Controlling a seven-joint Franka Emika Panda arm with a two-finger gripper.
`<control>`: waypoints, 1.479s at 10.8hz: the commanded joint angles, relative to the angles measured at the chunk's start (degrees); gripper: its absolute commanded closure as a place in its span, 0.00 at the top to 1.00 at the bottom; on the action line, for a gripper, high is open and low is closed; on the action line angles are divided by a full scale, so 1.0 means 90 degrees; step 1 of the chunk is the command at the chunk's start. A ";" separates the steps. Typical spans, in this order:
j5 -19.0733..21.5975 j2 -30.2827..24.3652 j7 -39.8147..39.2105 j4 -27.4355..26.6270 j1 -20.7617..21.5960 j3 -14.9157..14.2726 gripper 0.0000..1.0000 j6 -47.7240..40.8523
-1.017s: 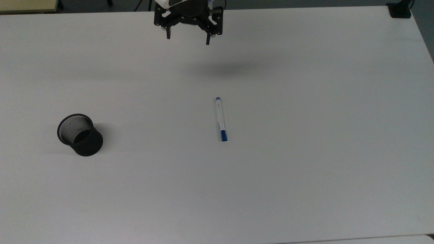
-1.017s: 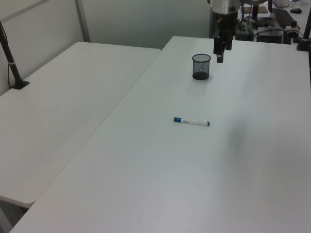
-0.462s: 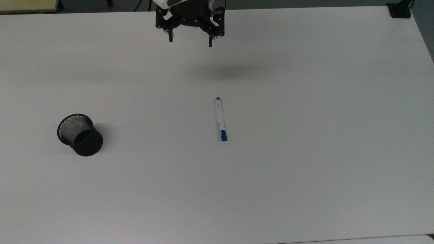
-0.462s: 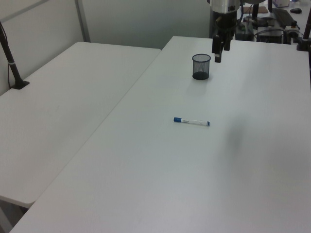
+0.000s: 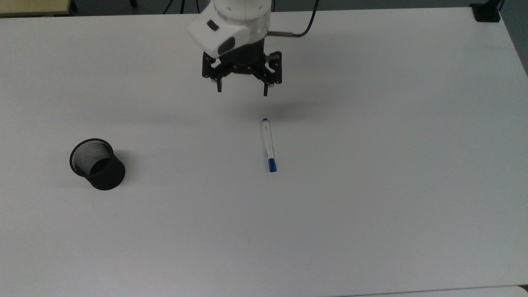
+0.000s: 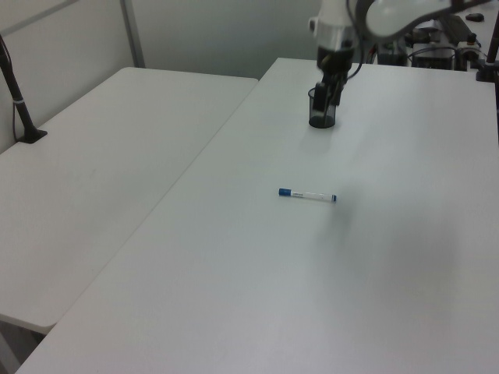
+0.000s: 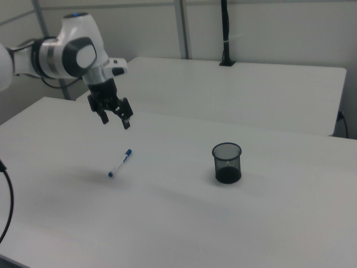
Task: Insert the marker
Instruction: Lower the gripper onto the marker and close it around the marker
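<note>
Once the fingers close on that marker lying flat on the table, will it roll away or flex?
The marker looks like a slim round barrel lying flat on the smooth white table, so an off-centre touch would probably roll it. It looks straight and rigid, so flexing seems unlikely. It is probably light: the open gripper could easily nudge it sideways.

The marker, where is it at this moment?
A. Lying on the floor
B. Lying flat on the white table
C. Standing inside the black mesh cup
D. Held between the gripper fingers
B: the marker lies flat on the white table, apart from the open gripper above it and from the black mesh cup.
</note>
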 commanded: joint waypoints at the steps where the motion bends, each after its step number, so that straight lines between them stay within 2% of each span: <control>1: 0.0052 0.1376 -0.0310 0.0946 0.0126 -0.0025 1.00 0.0251; 4: 0.0062 0.1936 -0.0429 0.0939 0.0252 -0.0025 0.99 0.1003; 8: 0.0032 0.2386 -0.0390 0.0929 0.0379 -0.0025 0.60 0.1462; 10: 0.0023 0.2513 -0.0351 0.0929 0.0438 -0.0025 0.49 0.1628; 11: 0.0023 0.2600 -0.0341 0.0929 0.0448 -0.0025 0.47 0.1784; 13: 0.0032 0.2621 -0.0331 0.0938 0.0448 -0.0025 0.24 0.1835; 14: 0.0032 0.2621 -0.0331 0.0948 0.0438 -0.0025 0.17 0.1835; 16: 0.0042 0.2611 -0.0321 0.0948 0.0429 -0.0025 0.09 0.1835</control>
